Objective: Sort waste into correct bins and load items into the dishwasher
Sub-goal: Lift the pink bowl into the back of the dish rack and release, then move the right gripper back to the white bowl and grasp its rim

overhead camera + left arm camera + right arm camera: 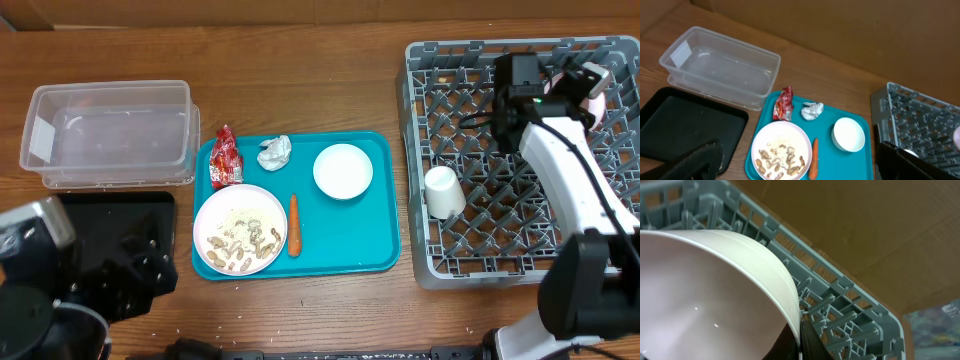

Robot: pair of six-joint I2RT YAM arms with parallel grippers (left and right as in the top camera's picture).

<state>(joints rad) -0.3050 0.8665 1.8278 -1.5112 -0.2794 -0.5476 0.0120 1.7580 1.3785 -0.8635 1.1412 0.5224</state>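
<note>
Overhead: the right gripper [590,88] hangs over the far corner of the dish rack [480,272], holding a white bowl [598,102] on edge, probably to slot it between pegs. A cup [443,190] sits mouth-down there.

Left wrist: the left gripper [799,159] is spread wide and empty near the black tray [670,120]. The red wrapper [783,103] and carrot [814,158] lie on the teal tray [827,109].

Right wrist: the right gripper is clenched on the bowl's rim.

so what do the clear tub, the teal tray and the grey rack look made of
The clear tub: see-through and glossy, likely thin plastic; the table shows through its walls. The teal tray: smooth, even colour, probably plastic. The grey rack: moulded grid of pegs, dull finish, looks like hard plastic.
</note>
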